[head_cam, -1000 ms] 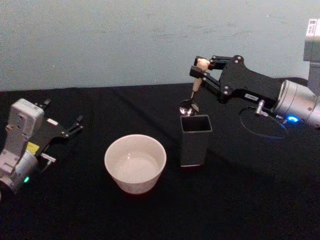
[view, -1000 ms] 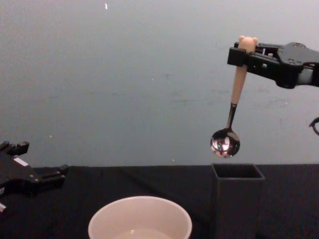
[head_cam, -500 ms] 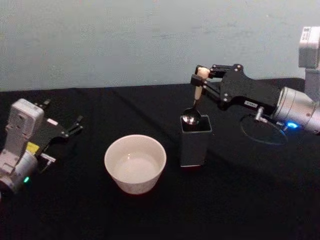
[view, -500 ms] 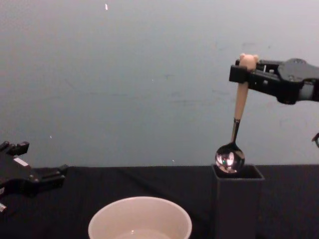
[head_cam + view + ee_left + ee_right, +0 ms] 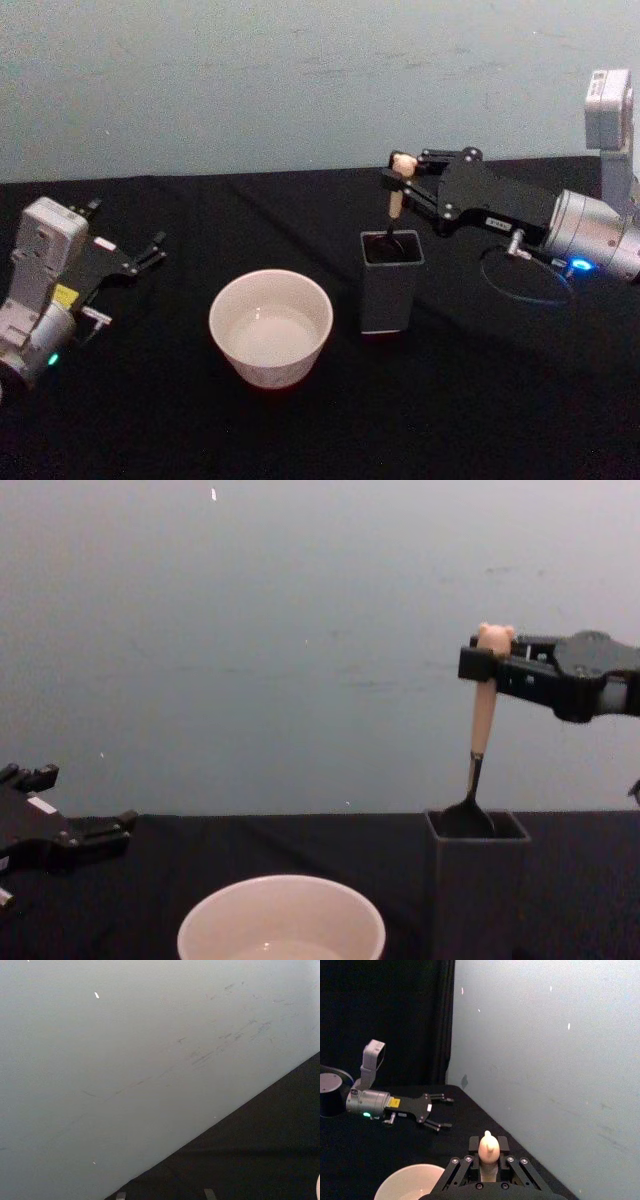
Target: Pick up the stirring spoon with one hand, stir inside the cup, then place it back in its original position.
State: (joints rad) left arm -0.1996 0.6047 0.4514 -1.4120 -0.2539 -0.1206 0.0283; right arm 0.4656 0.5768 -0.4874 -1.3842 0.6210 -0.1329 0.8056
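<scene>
My right gripper (image 5: pixel 398 176) (image 5: pixel 482 664) (image 5: pixel 489 1161) is shut on the top of the stirring spoon (image 5: pixel 396 185) (image 5: pixel 484 712) (image 5: pixel 488 1149), just under its bear head. The spoon hangs upright with its metal bowl sunk inside the dark grey square holder (image 5: pixel 390 281) (image 5: pixel 476 882), the original position. The cream-white cup (image 5: pixel 270 326) (image 5: pixel 281 920) (image 5: pixel 410 1182) stands just left of the holder. My left gripper (image 5: pixel 140 256) (image 5: pixel 85 832) (image 5: pixel 439 1111) hangs open above the table at the far left.
A black cloth (image 5: pixel 480 400) covers the table, with a pale wall (image 5: pixel 250 80) behind. A dark cable loop (image 5: pixel 525 280) lies right of the holder, under my right arm.
My right gripper has come down with the spoon. Its metal bowl went from above the holder to inside it. The left arm has not moved.
</scene>
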